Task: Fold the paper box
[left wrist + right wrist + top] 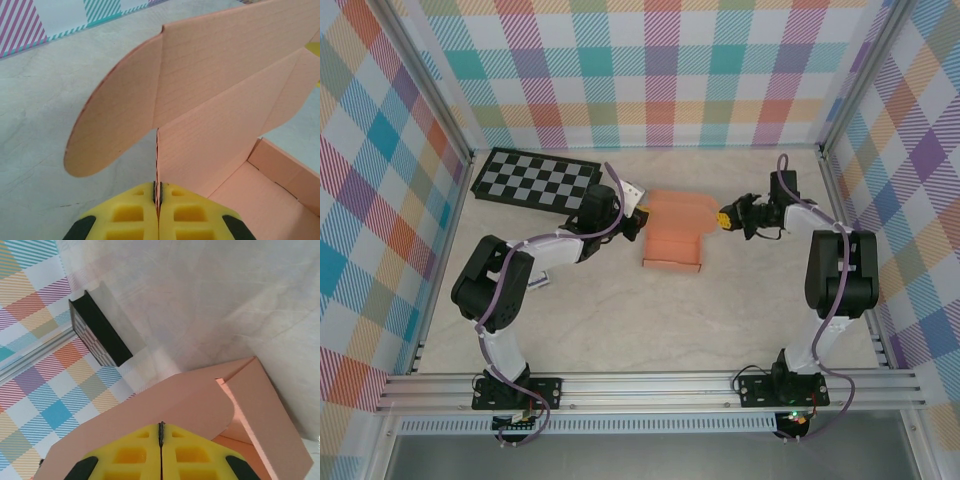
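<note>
The paper box [675,240] is salmon-orange card, partly folded, lying mid-table between both arms. My left gripper [642,222] is at its left edge. In the left wrist view the yellow jaws [158,194] are shut on the thin edge of an upright wall of the box [215,100], and a rounded flap sticks out to the left. My right gripper [722,220] is at the box's right edge. In the right wrist view its jaws [161,430] are shut pad to pad with no card between them, tips right at a rounded flap of the box [175,405].
A black-and-grey checkerboard [535,180] lies at the back left, also visible in the right wrist view [97,332]. Plaid walls enclose the table on three sides. An aluminium rail [650,385] runs along the near edge by the arm bases.
</note>
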Available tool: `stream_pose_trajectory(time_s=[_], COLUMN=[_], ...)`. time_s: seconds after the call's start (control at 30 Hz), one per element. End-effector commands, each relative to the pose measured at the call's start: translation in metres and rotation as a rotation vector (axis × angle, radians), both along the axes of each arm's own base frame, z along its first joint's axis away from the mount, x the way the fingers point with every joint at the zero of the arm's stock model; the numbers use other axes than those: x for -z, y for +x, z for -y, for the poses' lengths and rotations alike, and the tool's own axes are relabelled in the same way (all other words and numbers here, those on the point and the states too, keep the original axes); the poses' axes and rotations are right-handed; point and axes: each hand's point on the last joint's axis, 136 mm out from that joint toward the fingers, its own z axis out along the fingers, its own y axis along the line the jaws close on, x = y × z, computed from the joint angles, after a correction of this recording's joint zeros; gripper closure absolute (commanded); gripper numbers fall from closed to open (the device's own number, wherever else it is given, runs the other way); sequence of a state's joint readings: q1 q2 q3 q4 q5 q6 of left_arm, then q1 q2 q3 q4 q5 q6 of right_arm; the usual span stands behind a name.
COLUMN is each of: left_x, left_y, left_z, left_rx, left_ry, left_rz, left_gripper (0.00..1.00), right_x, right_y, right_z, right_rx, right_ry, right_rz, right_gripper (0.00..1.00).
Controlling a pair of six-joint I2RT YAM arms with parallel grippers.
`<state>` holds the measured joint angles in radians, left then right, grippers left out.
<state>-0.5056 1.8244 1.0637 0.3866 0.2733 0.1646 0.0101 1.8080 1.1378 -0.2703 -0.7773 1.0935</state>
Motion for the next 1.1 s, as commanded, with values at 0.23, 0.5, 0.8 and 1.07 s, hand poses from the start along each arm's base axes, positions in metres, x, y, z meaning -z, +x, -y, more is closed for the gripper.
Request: stream_pose_trajectory(time_s=[0.23, 0.5, 0.8, 1.07], left_x=[0.0, 0.002, 0.017, 0.02], left_y=[0.012, -0.002, -0.012, -0.016], left_z=[-0.012, -0.003, -0.011, -0.016], left_rx=[-0.179, -0.223, -0.277, -0.293], left_ry=[-0.077, -0.106, -0.153, -0.15], left_rz=[-0.04, -0.033, -0.028, -0.014], left_gripper=[0.95, 0.95, 0.96, 0.96], right_x=[-0.002, -0.005, 0.007, -0.001], right_y=[-0.022, -0.03, -0.04, -0.053], right_z=[-0.025, -0.04, -0.047, -0.046], right_rx=[0.032, 0.096, 0.138, 0.153], right_ry=[-0.004, -0.059, -0.061, -0.052], right_rz=[-0.036, -0.064, -0.087, -0.097], right_gripper=[0.99, 1.0, 1.0, 1.0])
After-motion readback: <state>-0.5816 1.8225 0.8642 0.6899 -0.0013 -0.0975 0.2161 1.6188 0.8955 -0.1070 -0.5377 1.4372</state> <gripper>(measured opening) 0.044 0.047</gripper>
